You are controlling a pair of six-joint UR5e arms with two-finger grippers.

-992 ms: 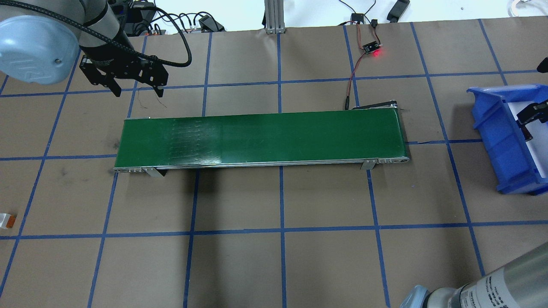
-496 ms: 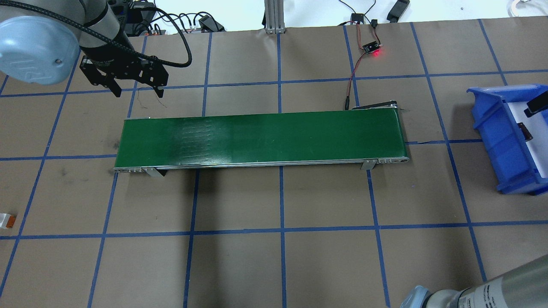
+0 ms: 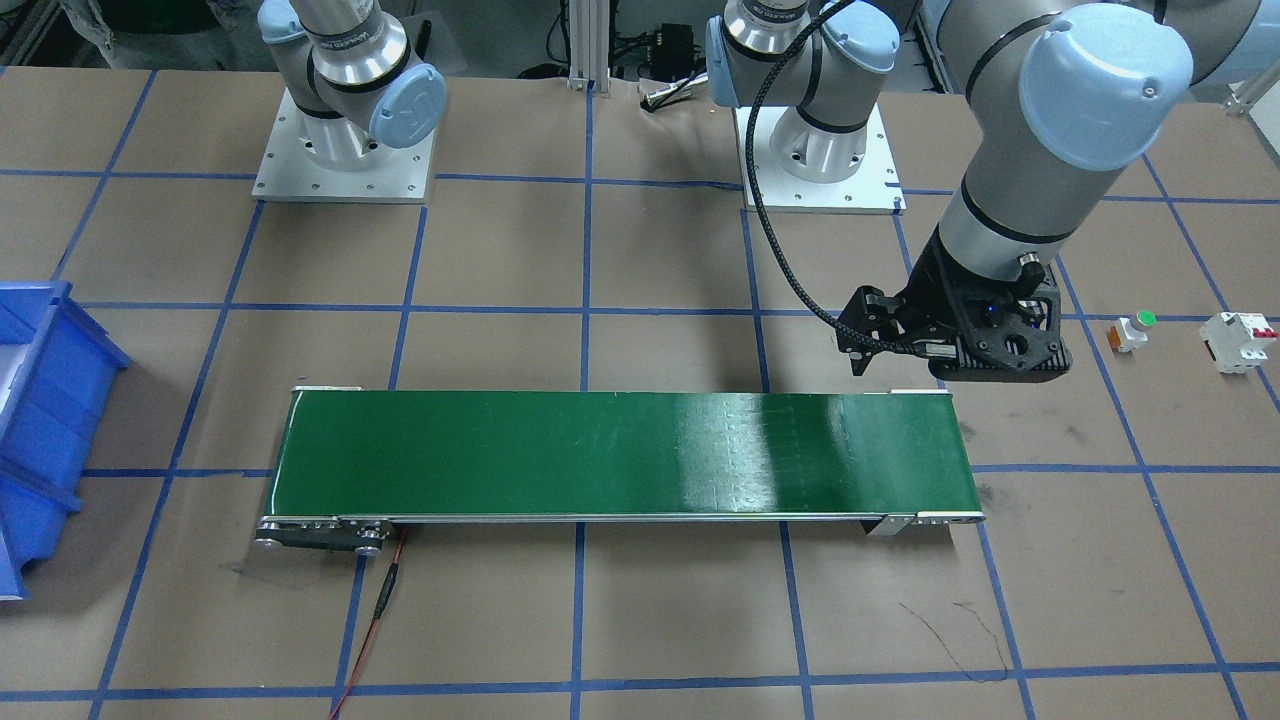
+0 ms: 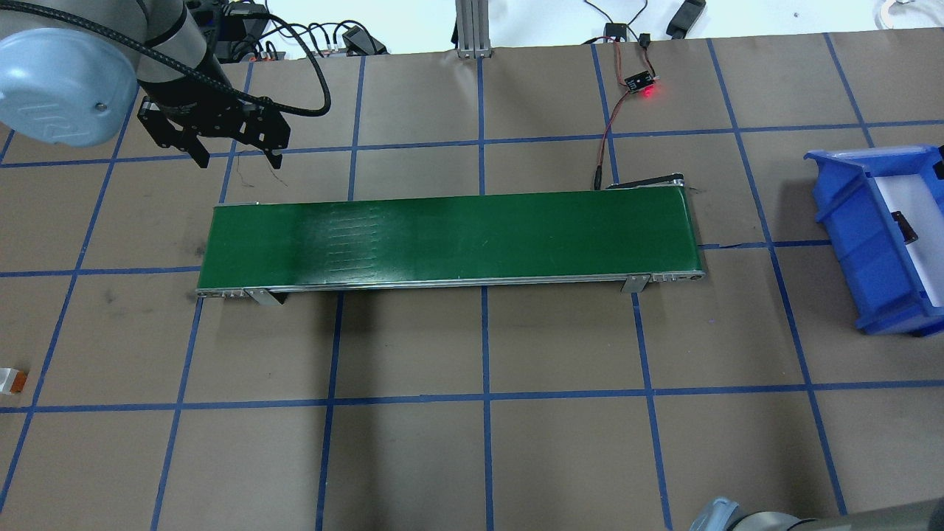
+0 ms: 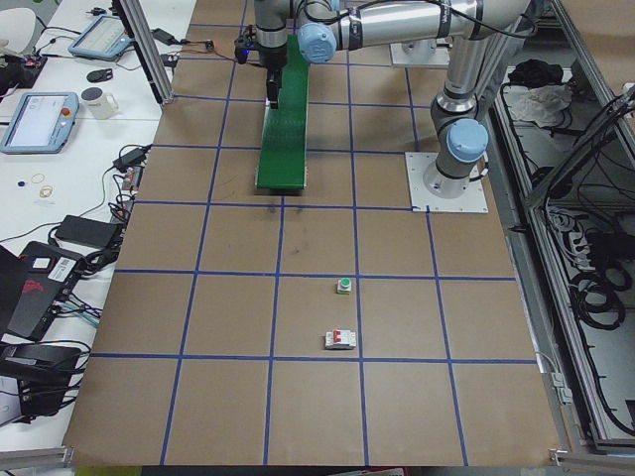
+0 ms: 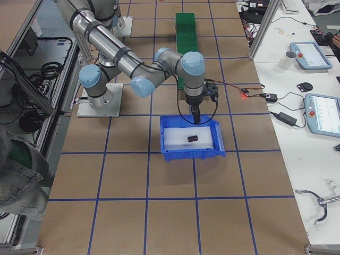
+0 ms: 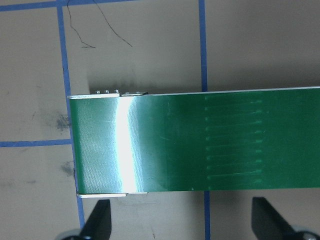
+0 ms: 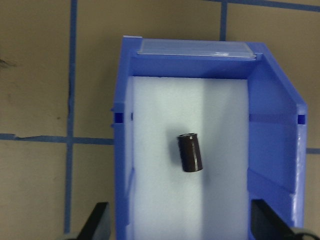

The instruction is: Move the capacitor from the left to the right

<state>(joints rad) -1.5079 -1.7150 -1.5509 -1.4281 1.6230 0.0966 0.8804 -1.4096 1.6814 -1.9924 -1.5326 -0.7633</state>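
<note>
The capacitor point(image 8: 190, 153), a small dark cylinder, lies on its side on the white liner of the blue bin point(image 8: 120, 130), free of any gripper. It also shows in the exterior right view point(image 6: 192, 138) and at the overhead's right edge point(image 4: 901, 225). My right gripper point(image 8: 181, 222) hangs open above the bin, its fingers spread wide and apart from the capacitor. My left gripper point(image 4: 239, 161) is open and empty, hovering just beyond the left end of the green conveyor belt point(image 4: 450, 240).
A white push button with a green cap point(image 3: 1132, 330) and a white circuit breaker with red switches point(image 3: 1238, 342) stand on the table by my left arm. A small board with a red light point(image 4: 640, 82) and its wires lie behind the belt's right end.
The right gripper has drawn away from the bin and left the overhead view to the right. The belt's seam marks have shifted right. The left arm has not moved.
</note>
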